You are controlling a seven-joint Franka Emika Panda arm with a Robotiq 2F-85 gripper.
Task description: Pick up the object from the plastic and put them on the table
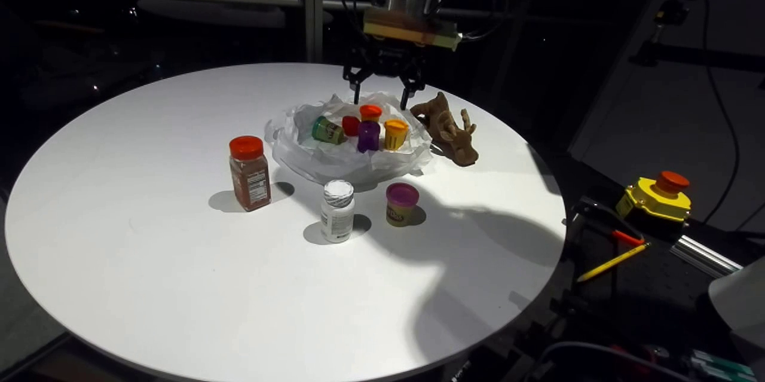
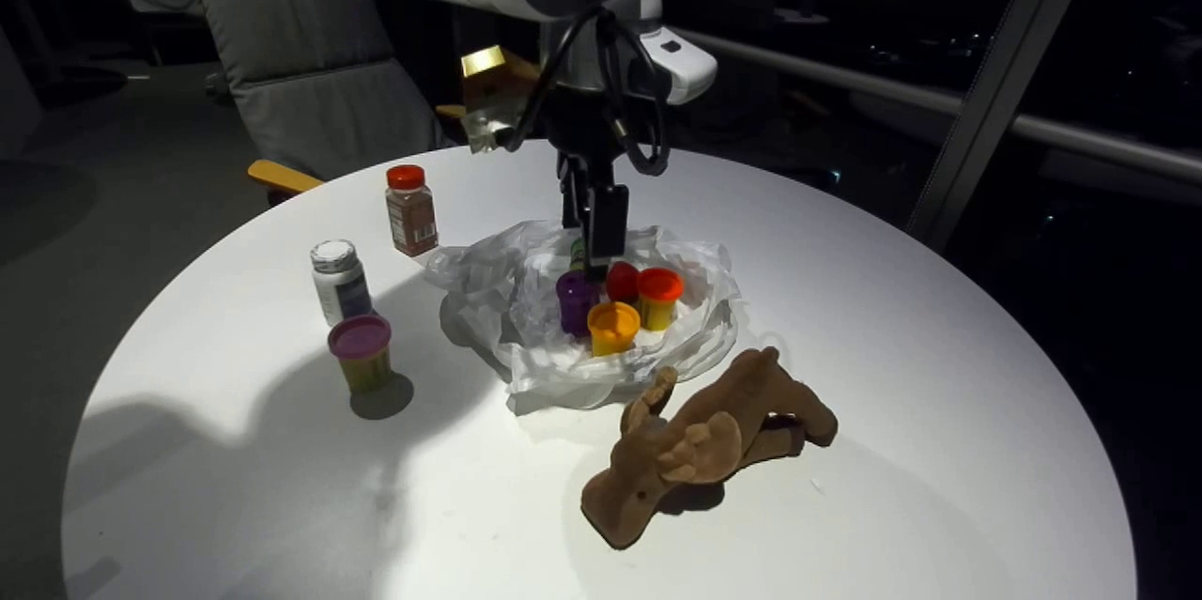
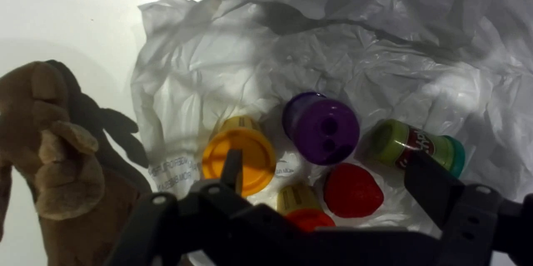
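Note:
A crumpled white plastic bag (image 1: 299, 158) lies spread on the round white table (image 1: 149, 262). On it are a purple container (image 3: 327, 130), an orange-lidded tub (image 3: 260, 149), a red rounded object (image 3: 353, 191), a tub with a red-orange lid (image 3: 297, 201) and a green Play-Doh tub (image 3: 385, 139) lying on its side with a teal lid. My gripper (image 1: 381, 104) is open and empty above the bag. In the wrist view its fingers (image 3: 325, 160) overlap the orange lid and the green tub. The gripper's base partly hides the red-orange-lidded tub there.
A brown plush moose (image 2: 714, 431) lies beside the bag. A spice jar with a red lid (image 1: 250, 176), a white bottle (image 1: 337, 214) and a pink-lidded Play-Doh tub (image 1: 400, 205) stand on the table. A grey chair (image 2: 300, 74) is behind the table.

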